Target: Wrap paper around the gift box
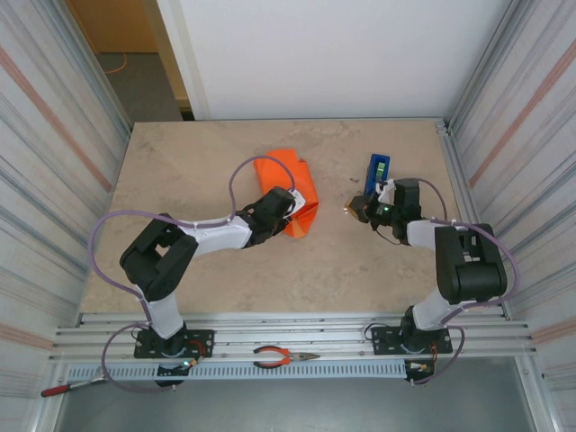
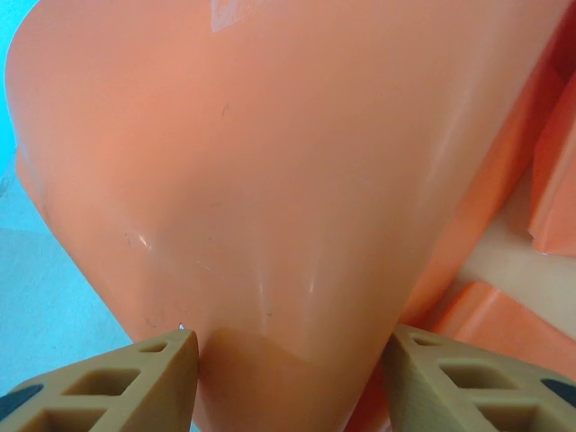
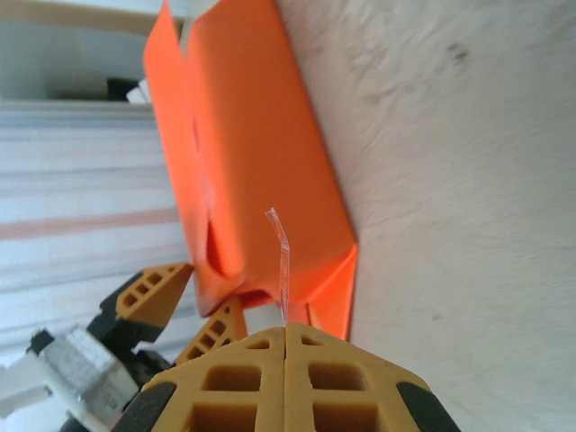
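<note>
- Top view: the box (image 1: 286,175) sits mid-tabletop (image 1: 225,270), left of centre, as a blocky bundle covered by the bright orange paper (image 1: 308,216). Its long axis runs from near to far, with the far end leaning slightly left.
- The left gripper (image 1: 295,209) sits at the bundle's near end. The right gripper (image 1: 355,209) hovers well to the right of it, apart from the paper.
- A narrow blue dispenser (image 1: 378,168) stands just beyond the right gripper. Orange-handled pliers (image 1: 283,357) lie on the metal rail between the arm bases.
- Left wrist view: a smooth, slightly glossy fold of paper tapers down like a cone. The tan, ribbed fingers (image 2: 153,378) stand about half open, each touching a side of the fold and clasping it. More creased orange flaps lie to the right.
- Right wrist view: the fingers (image 3: 243,387) are pressed fully together and pinch a thin clear tape strip (image 3: 282,261), which stands up from between them. Beyond it the bundle stretches away lengthwise, sharp-edged and flat-faced, on the beige stone-look tabletop. The left gripper clasps the bundle's near end.
</note>
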